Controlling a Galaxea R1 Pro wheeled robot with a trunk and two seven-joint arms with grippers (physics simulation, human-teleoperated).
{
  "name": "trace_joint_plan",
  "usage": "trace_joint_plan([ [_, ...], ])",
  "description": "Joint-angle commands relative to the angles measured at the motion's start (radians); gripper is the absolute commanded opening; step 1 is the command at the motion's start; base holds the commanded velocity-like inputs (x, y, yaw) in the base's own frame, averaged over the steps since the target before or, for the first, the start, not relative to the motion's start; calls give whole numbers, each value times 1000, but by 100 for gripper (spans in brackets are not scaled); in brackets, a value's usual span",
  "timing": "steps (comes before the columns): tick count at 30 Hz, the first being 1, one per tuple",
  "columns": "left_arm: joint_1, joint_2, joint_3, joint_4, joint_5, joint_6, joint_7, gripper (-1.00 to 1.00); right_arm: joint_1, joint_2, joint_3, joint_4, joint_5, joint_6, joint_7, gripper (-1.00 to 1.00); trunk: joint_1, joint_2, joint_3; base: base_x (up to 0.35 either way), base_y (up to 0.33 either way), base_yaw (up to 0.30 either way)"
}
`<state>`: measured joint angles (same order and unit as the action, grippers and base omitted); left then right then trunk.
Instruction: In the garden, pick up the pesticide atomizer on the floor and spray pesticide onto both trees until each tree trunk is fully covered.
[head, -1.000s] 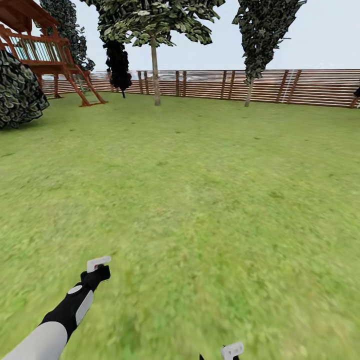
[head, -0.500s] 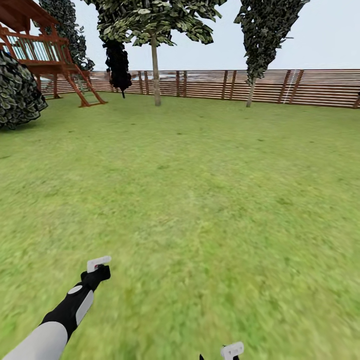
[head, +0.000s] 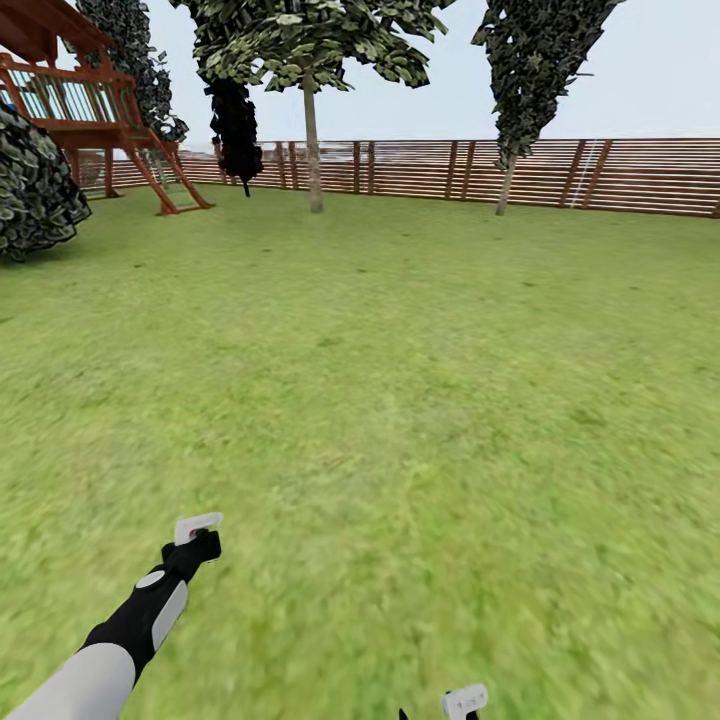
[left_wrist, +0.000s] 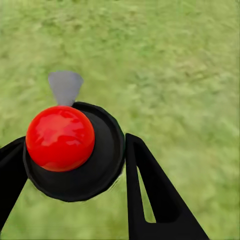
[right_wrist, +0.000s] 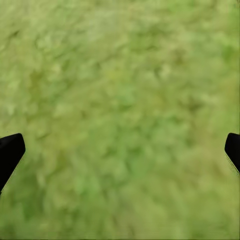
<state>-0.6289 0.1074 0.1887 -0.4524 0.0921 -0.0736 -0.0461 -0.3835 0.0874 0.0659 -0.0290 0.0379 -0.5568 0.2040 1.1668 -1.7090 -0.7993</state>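
Note:
My left gripper (left_wrist: 75, 141) is shut on the pesticide atomizer (left_wrist: 97, 172), a small black round body with a red dome and a grey nozzle, pressed between the two black fingers (left_wrist: 150, 195). In the head view that left gripper (head: 199, 536) hangs low over the lawn at the lower left. My right gripper (head: 462, 704) peeks in at the bottom edge. Seen from its wrist, the right gripper (right_wrist: 120, 150) stands open over bare grass, with nothing between its fingers. Both trees with thin trunks are in view.
The garden lawn (head: 400, 380) stretches flat to a brown slat fence (head: 620, 175). Two thin-trunked trees (head: 313, 150) (head: 508, 180) stand by the fence. A red wooden play tower (head: 95, 110) and a dark shrub (head: 35, 190) are at the far left.
The whole head view has drifted slightly, the fence-side trees sliding a little right, so the camera moved. Both arms keep their pose and the atomizer stays gripped.

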Motion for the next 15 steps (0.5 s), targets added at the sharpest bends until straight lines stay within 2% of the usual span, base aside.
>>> trace_joint_plan([
  [1, 0, -1, -1, 0, 0, 0, 0, -100, 0, 0, 0, 0, 0, 0, 0, 100, 0, 0, 0, 338, 104, 0],
  [4, 0, -4, -6, 0, -4, -3, -10, -100, 0, 0, 0, 0, 0, 0, 0, 100, 0, 0, 0, 338, 104, 0],
  [7, 1, -28, -11, -1, -18, -2, -20, -100, 0, 0, 0, 0, 0, 0, 0, 100, 0, 0, 0, 338, 104, 0],
  [8, 1, -37, -18, -2, -28, -1, -23, -100, 0, 0, 0, 0, 0, 0, 0, 100, 0, 0, 0, 338, 104, 0],
  [9, 1, -45, -40, -2, -43, 0, -27, -100, 0, 0, 0, 0, 0, 0, 0, 100, 0, 0, 0, 338, 104, 0],
  [11, 1, -50, -69, -2, -51, 1, -28, -100, 0, 0, 0, 0, 0, 0, 0, 100, 0, 0, 0, 338, 104, 0],
  [15, 0, -52, -86, -2, -52, 5, -26, -100, 0, 0, 0, 0, 0, 0, 0, 100, 0, 0, 0, 338, 104, 0],
])
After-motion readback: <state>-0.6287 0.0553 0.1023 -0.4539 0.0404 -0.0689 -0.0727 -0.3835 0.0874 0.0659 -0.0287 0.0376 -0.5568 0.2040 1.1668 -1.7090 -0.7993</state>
